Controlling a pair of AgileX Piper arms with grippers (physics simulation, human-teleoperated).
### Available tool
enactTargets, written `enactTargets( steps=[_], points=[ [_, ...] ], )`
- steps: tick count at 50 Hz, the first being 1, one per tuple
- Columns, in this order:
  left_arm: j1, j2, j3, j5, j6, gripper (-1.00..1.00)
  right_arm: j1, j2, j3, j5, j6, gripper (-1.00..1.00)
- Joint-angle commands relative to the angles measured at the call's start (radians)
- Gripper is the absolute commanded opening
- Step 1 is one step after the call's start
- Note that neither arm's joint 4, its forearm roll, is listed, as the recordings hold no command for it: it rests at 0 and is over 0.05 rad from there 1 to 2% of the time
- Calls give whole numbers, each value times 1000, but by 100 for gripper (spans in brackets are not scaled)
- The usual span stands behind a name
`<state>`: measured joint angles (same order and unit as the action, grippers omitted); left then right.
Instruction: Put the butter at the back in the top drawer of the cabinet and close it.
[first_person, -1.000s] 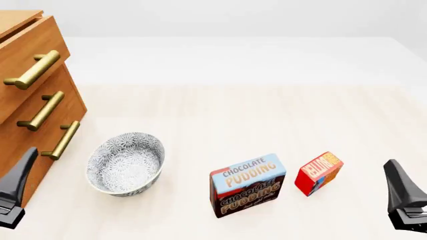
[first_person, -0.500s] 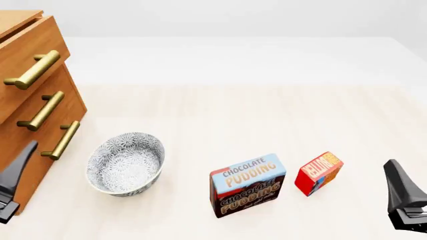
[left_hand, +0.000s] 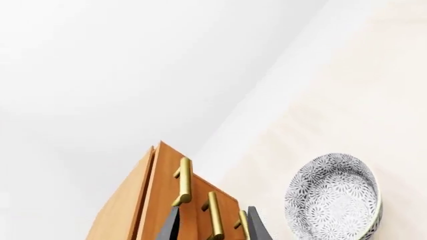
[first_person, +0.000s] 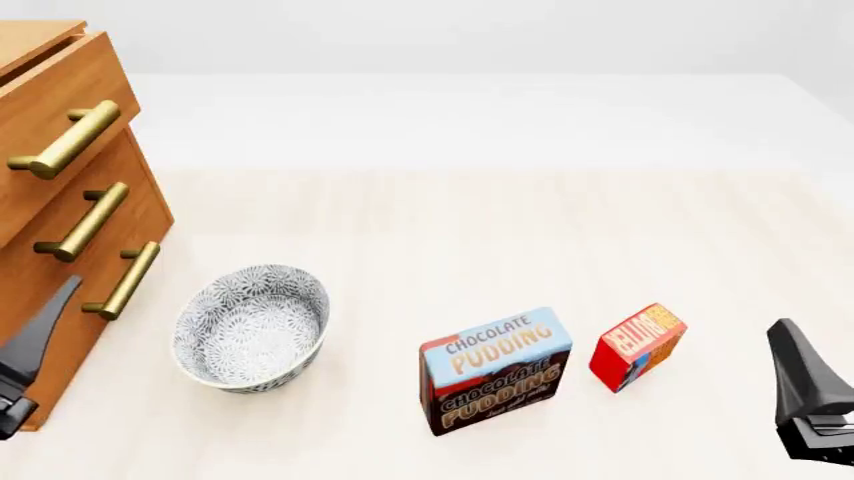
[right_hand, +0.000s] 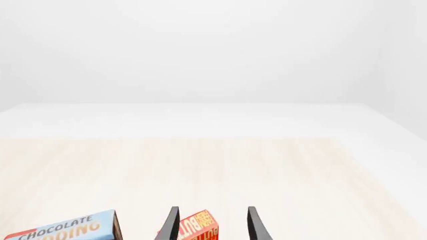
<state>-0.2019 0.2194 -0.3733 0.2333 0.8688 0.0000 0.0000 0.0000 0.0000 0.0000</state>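
Note:
The butter (first_person: 638, 346), a small red box with orange lettering, stands on the table at the front right, right of the pudding box. In the right wrist view the butter (right_hand: 197, 227) lies just beyond my open right gripper (right_hand: 213, 210), which holds nothing. That right gripper (first_person: 807, 395) sits at the front right edge, right of the butter. The wooden cabinet (first_person: 40, 200) stands at the left, its top drawer (first_person: 64, 140) looking shut. My left gripper (first_person: 34, 355) hovers low beside the cabinet's bottom drawer. Seen from the left wrist, the left gripper (left_hand: 213, 227) is open and faces the cabinet (left_hand: 157, 200).
A patterned grey bowl (first_person: 251, 327) sits right of the cabinet's foot and also appears in the left wrist view as the bowl (left_hand: 333, 195). A brown-and-blue Chocolate Pudding box (first_person: 495, 368) stands between bowl and butter. Two lower drawers (first_person: 83, 222) have brass handles too.
My left gripper has shifted slightly upward. The right gripper, butter, bowl and pudding box have not moved.

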Motion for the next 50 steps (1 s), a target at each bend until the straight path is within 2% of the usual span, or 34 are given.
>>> enactTargets(
  steps=[1, 17, 35, 50],
  points=[
    [-3, 22, -1, -2, 82, 100, 0, 0, 0, 0, 0, 100],
    [16, 24, 12, -16, 158, 100, 0, 0, 0, 0, 0, 100],
    [98, 52, 11, -44, 232, 100, 0, 0, 0, 0, 0, 100],
    [92, 98, 35, -118, 277, 100, 0, 0, 0, 0, 0, 100]
  ],
)
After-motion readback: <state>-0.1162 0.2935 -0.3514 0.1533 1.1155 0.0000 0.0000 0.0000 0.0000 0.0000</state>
